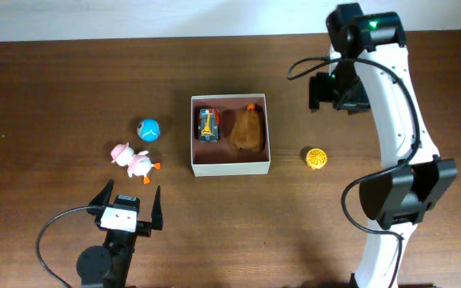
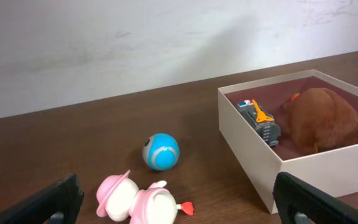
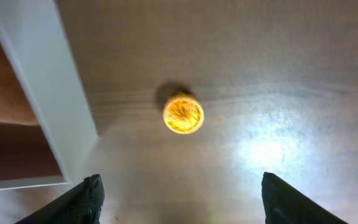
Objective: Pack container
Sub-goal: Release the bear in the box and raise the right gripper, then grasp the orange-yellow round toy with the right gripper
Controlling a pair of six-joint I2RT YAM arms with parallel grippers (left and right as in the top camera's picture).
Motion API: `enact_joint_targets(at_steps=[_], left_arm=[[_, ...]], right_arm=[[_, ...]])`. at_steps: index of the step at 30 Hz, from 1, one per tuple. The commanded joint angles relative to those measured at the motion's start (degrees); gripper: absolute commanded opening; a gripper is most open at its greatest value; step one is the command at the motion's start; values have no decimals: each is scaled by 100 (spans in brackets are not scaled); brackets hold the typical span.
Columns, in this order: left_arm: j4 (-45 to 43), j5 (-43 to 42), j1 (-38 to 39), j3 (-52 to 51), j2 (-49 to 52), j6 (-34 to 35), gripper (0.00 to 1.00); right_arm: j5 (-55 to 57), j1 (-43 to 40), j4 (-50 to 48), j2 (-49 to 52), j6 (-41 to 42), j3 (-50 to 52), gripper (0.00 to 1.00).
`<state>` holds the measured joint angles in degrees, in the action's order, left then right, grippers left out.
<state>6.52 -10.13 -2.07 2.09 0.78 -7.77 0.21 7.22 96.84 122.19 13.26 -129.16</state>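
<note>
The container [image 1: 230, 167], a square white-walled box with a pink-brown inside, sits mid-table. It holds a small toy car [image 1: 207, 124] and a brown plush [image 1: 247, 129]. Left of it lie a blue ball [image 1: 148, 129] and a pink duck toy [image 1: 134, 161]; a yellow round toy [image 1: 317, 158] lies to its right. My left gripper [image 1: 132, 194] is open, raised near the front edge, just behind the duck [image 2: 138, 199]. My right gripper [image 3: 188, 205] is open and empty, high above the yellow toy [image 3: 183, 114], with the container's wall [image 3: 55, 93] at the left.
The dark wooden table [image 1: 54, 96] runs back to a pale wall [image 2: 166, 43]. The right arm's white links [image 1: 394, 120] arch over the table's right side, with its base at the front right. A black cable loops beside the left arm [image 1: 50, 232].
</note>
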Motion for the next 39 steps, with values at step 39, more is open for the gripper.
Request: enact_joint_targets(at_steps=[39], left_arm=[[2, -61, -39, -22, -48, -70, 100]], right_arm=[[-170, 15, -3613, -55, -232, 4422, 56]])
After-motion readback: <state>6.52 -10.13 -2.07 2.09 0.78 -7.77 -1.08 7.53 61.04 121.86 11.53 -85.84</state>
